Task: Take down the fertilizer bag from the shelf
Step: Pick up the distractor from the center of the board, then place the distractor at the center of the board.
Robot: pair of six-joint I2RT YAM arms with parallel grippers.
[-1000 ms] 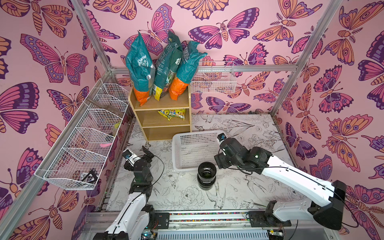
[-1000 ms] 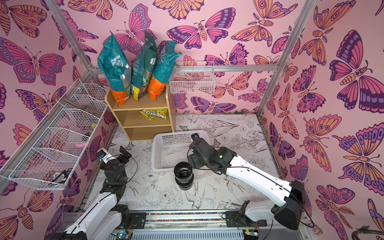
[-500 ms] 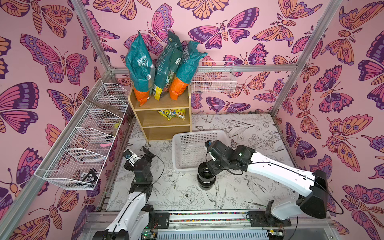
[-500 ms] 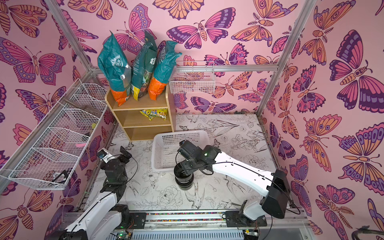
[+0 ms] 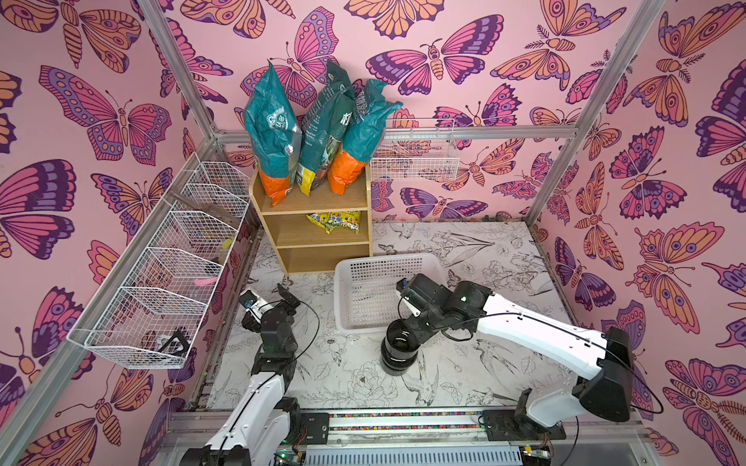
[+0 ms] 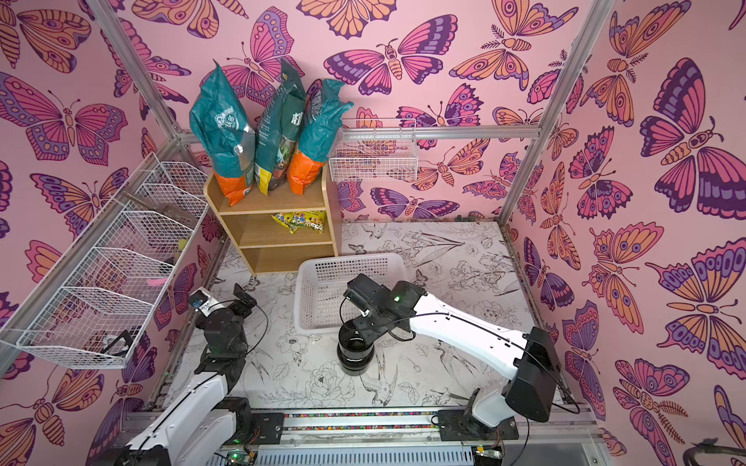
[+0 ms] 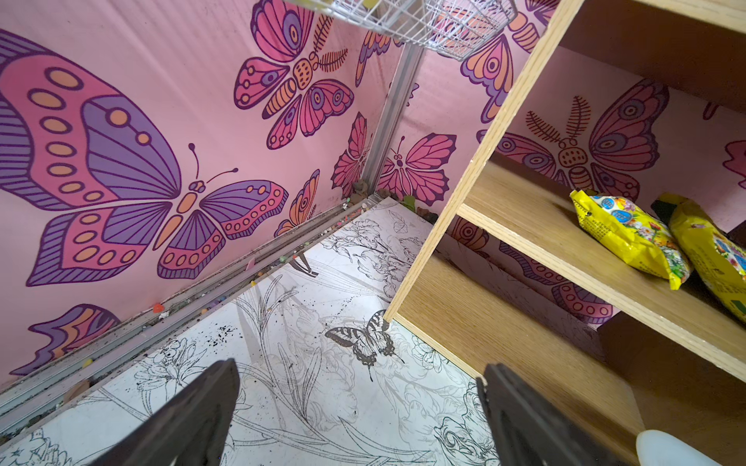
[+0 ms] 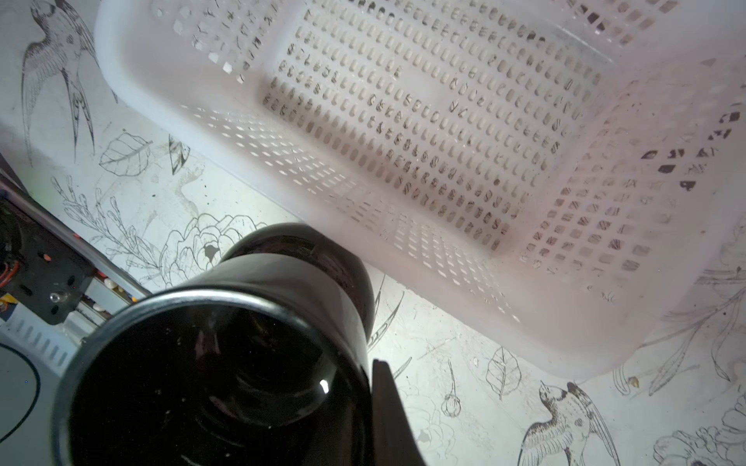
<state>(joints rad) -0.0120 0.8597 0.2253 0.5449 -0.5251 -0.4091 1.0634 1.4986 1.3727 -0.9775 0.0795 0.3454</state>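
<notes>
The right arm stretches low toward 10 o'clock, its right pincer (image 5: 415, 333) pinching the rim of the black pot (image 5: 397, 359), just at 6 o'clock of the white basket (image 5: 379, 269). The left arm is folded upright, its left pincer (image 7: 359, 365) spread. Three fertilizer bags (image 5: 315, 133) stand atop the shelf (image 5: 323, 199), at 11 o'clock on the floral tabletop (image 5: 484, 250).

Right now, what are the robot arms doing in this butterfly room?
The right gripper is shut on the rim of the black pot, which stands beside the white plastic basket. The left gripper is open and empty, raised near the wooden shelf. Three teal-and-orange fertilizer bags stand on the shelf's top tier, untouched, so none has been taken down yet.
</notes>
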